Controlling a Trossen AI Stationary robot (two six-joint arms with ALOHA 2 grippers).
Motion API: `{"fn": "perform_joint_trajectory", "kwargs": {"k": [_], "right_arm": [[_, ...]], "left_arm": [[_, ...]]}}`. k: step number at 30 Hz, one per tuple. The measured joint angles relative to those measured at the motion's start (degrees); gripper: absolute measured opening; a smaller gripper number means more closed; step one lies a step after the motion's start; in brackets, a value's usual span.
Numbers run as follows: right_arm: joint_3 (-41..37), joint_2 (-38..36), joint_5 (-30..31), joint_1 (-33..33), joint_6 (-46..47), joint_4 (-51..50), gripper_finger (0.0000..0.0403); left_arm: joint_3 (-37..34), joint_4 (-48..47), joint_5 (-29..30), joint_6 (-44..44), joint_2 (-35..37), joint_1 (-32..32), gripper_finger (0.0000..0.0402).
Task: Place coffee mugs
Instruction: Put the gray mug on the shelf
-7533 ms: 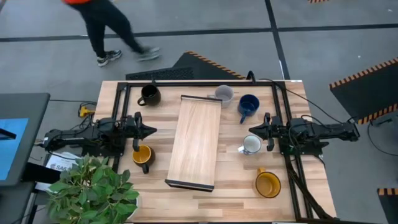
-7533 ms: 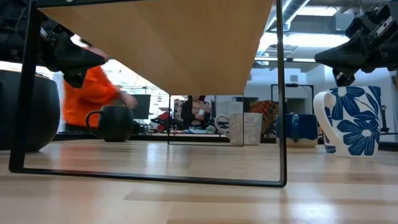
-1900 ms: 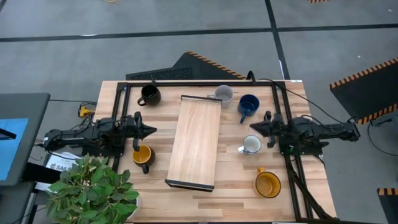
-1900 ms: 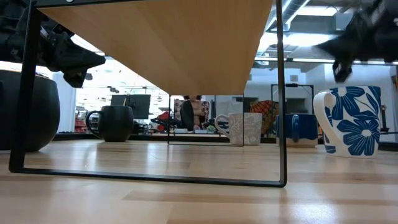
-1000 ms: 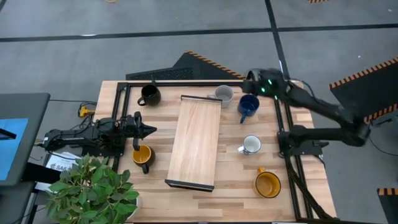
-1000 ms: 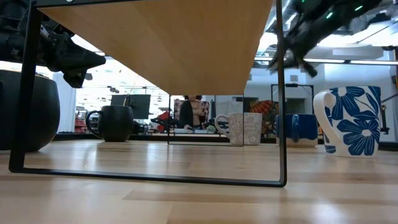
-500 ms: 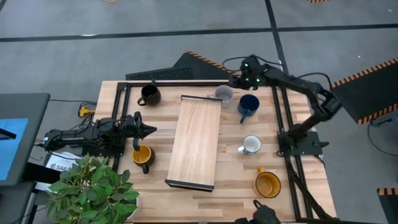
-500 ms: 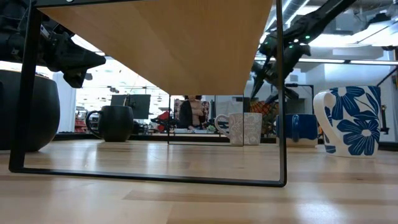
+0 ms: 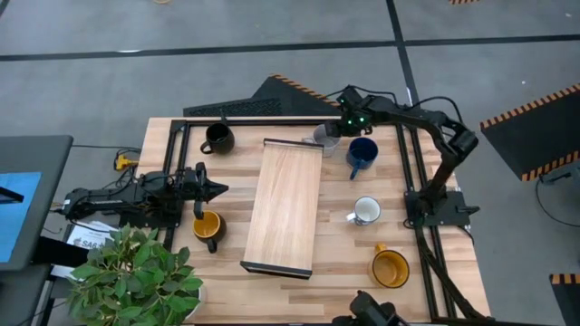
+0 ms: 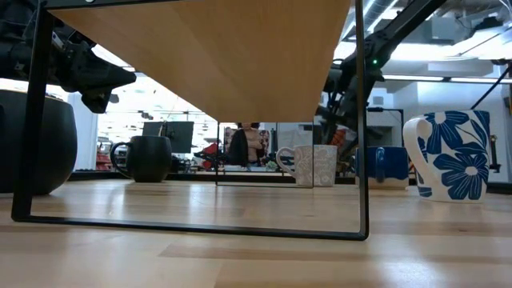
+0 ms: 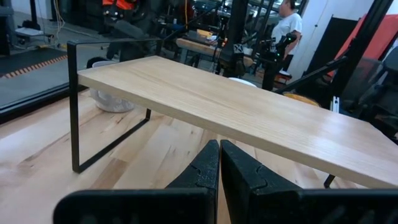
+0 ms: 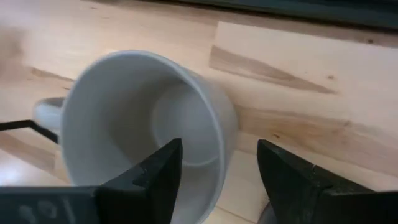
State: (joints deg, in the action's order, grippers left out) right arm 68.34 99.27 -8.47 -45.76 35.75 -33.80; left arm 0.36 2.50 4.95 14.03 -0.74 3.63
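At the table's far edge, right gripper (image 9: 333, 134) hovers directly above the pale grey mug (image 9: 324, 137), right arm stretched across from its base. Right wrist view: fingers spread apart, one over the mug's opening, one just outside the wall (image 12: 205, 124), so the jaws straddle the rim. Not closed on it yet, mug upright on the table. Looks like a rim pinch setup, chosen because the handle points away toward the wooden shelf board (image 9: 285, 206).

Left gripper (image 9: 220, 190) parked at the table's left side, jaws together, tips pointing at the board; left wrist view shows the fingers (image 11: 219, 168) touching and the raised board on its thin black legs ahead. Waiting arm.

Other mugs, all on the table, none on the board:
- black mug (image 9: 217, 138) far left corner
- dark blue mug (image 9: 362, 153) just beside the grey one, right of it
- white mug (image 9: 366, 211) right of the board, mid table
- yellow-orange mug (image 9: 391, 268) near right corner
- second yellow-orange mug (image 9: 207, 225) left of the board, just under the left gripper's tips

Board top is bare, likely where the mugs go. Task at its start; next step is probably closing on the grey rim and lifting. Risk: the dark blue mug sits close and could get bumped.
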Motion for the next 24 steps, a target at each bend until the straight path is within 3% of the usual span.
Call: {"fn": "perform_joint_trajectory", "kwargs": {"k": [3, 9, 18, 24], "right_arm": [[0.0, 0.5, 1.0, 0.3, 1.1, 0.3, 0.0172], [-0.2, -1.3, 2.9, 0.2, 0.5, 0.1, 0.0034], [0.5, -15.2, 1.2, -4.0, -0.3, -1.8, 0.0034], [9.5, -25.3, -2.0, -3.2, -4.6, -6.0, 0.0034]], "left_arm": [[0.0, 0.0, 0.0, 0.0, 0.0, 0.0, 0.0000], [0.0, 0.0, 0.0, 0.1, 0.0, 0.0, 0.0000], [0.0, 0.0, 0.0, 0.1, 0.0, 0.0, 0.0000], [0.0, 0.0, 0.0, 0.1, 0.0, 0.0, 0.0000]]}}
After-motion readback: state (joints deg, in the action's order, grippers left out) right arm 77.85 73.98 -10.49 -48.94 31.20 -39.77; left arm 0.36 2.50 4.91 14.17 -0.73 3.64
